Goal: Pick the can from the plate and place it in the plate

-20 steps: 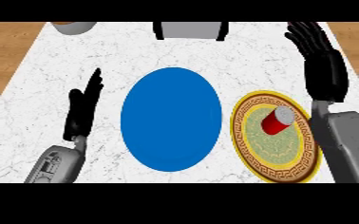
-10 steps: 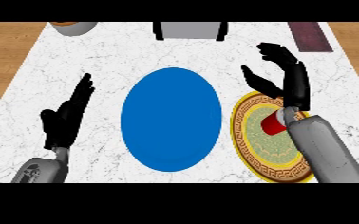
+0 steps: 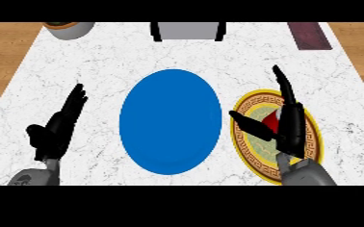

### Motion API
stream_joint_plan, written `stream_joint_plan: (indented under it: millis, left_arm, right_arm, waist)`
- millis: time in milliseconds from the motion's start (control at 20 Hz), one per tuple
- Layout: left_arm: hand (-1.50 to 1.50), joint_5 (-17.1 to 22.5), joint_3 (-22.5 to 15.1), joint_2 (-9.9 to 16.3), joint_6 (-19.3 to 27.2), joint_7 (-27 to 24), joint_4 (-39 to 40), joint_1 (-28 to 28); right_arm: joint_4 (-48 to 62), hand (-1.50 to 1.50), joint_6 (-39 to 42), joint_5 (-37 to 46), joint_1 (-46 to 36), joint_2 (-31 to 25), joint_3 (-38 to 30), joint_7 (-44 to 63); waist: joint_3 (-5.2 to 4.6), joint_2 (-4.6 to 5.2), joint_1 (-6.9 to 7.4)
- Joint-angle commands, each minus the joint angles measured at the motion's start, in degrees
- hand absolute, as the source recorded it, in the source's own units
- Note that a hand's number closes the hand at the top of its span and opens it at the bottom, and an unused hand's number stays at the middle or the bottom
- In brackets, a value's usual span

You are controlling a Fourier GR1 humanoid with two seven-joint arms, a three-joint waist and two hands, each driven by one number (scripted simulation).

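A red can [image 3: 271,121] lies on the gold-rimmed patterned plate [image 3: 249,150] at the right, mostly hidden. My right hand [image 3: 286,125] hovers over it, open, thumb spread to the left and fingers straight, pointing away. A plain blue plate [image 3: 171,120] lies in the middle of the counter with nothing on it. My left hand [image 3: 58,129] rests open at the lower left, fingers up, apart from both plates.
At the back left stands a grey pot [image 3: 70,29]. A grey box with black sides [image 3: 188,31] sits at the back middle. A dark red book [image 3: 310,35] lies at the back right. Wooden floor shows past both counter edges.
My right hand has come down and toward me from the back right, and now covers most of the can. The left hand shifted slightly.
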Motion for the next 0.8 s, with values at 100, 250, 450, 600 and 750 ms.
stream_joint_plan:
  millis: [100, 250, 450, 600, 750]
  left_arm:
    - [0.0, 0.41, 1.62, 0.86, -0.74, 0.44, -1.64, 0.28]
    - [0.0, -0.13, 0.57, -0.35, -1.77, -2.41, 0.66, 2.11]
    - [0.0, 0.27, 1.3, -0.59, -0.91, 0.88, 0.69, -1.85]
    - [0.0, -0.47, 0.91, -0.29, -1.33, 0.38, -0.59, -0.55]
    - [0.0, -2.41, 0.14, -1.75, -1.17, -1.43, 0.96, -0.83]
  right_arm:
    - [-11.3, -1.5, 6.04, 12.19, 5.21, -8.64, -0.63, 18.59]
    - [-15.1, -1.5, 14.95, 14.56, 5.28, -11.89, 0.32, 28.03]
    - [-17.51, -1.5, 27.87, 13.43, 3.72, -16.37, 1.38, 37.53]
    - [-18.26, -1.5, 35.78, 10.59, -0.53, -16.21, 0.07, 45.5]
    - [-21.79, -1.5, 40.38, 7.75, -1.31, -15.37, -2.32, 49.28]
  waist:
    - [-0.03, -0.16, -0.32]
    - [-0.11, -0.12, -0.44]
    - [-0.1, 0.09, -0.38]
    - [0.02, 0.27, 0.79]
    - [0.08, 0.27, 0.62]
